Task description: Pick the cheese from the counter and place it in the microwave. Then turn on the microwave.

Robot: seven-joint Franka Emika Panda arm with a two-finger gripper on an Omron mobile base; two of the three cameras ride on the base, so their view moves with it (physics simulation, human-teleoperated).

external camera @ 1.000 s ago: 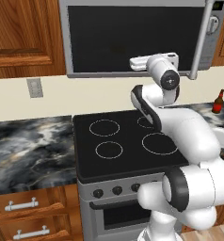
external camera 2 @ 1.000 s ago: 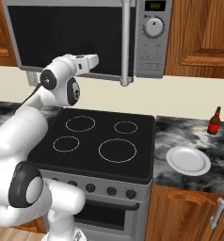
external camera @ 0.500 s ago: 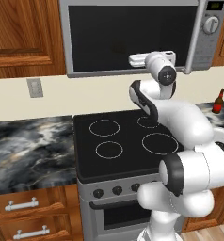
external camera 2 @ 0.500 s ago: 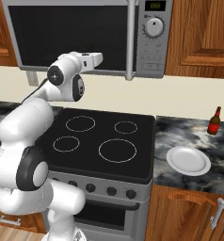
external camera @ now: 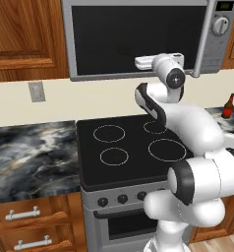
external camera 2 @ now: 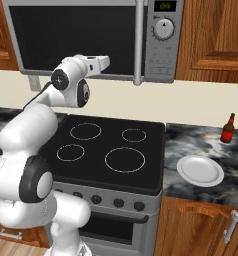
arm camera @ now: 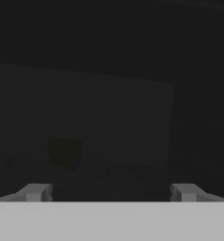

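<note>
Hand view faces the microwave (external camera: 138, 39) glass, the gripper (arm camera: 109, 192) spread wide and empty. A dim lump behind the glass, left of the fingertips (arm camera: 36, 192), may be the cheese (arm camera: 64, 151). The knob (external camera 2: 164, 28) lies off toward the microwave's right end.

A glossy white robot arm (external camera: 195, 123) built of fat rounded segments, with dark charcoal bands and round caps at its joints. Its slim white hand (external camera 2: 93, 63) is boxy, ending in two small grey finger tips (arm camera: 35, 192).
</note>
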